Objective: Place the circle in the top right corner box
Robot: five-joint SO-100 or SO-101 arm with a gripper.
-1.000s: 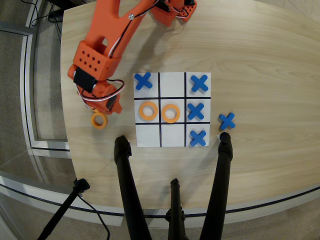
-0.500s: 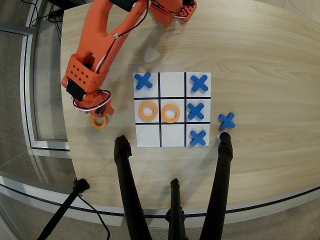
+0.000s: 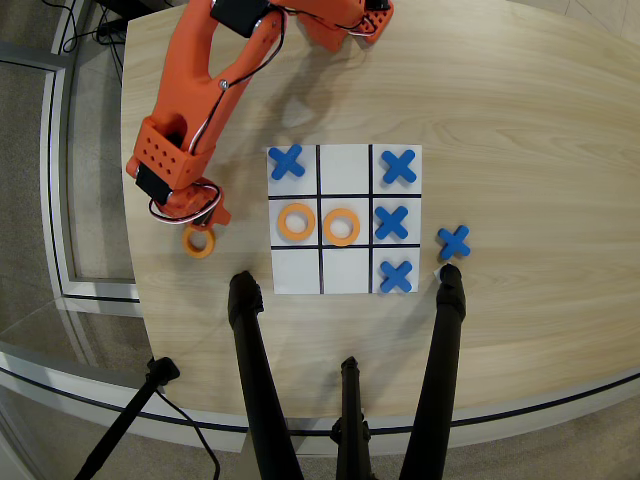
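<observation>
The white nine-square board (image 3: 345,160) lies mid-table in the overhead view. Orange rings sit in its middle-left square (image 3: 282,222) and centre square (image 3: 327,227). A third orange ring (image 3: 199,251) lies on the wood left of the board. My orange gripper (image 3: 200,218) points down right over that ring's upper edge; its jaws are hidden by the arm body. Blue X pieces fill the upper-left (image 3: 287,162), upper-right (image 3: 399,166), middle-right (image 3: 391,222) and lower-right (image 3: 396,276) squares. The only corner square without an X is the lower-left one (image 3: 296,272).
A loose blue X (image 3: 454,241) lies on the table right of the board. Black tripod legs (image 3: 250,360) (image 3: 441,350) reach over the table's front edge below the board. The table's curved left edge (image 3: 128,230) runs close to the arm.
</observation>
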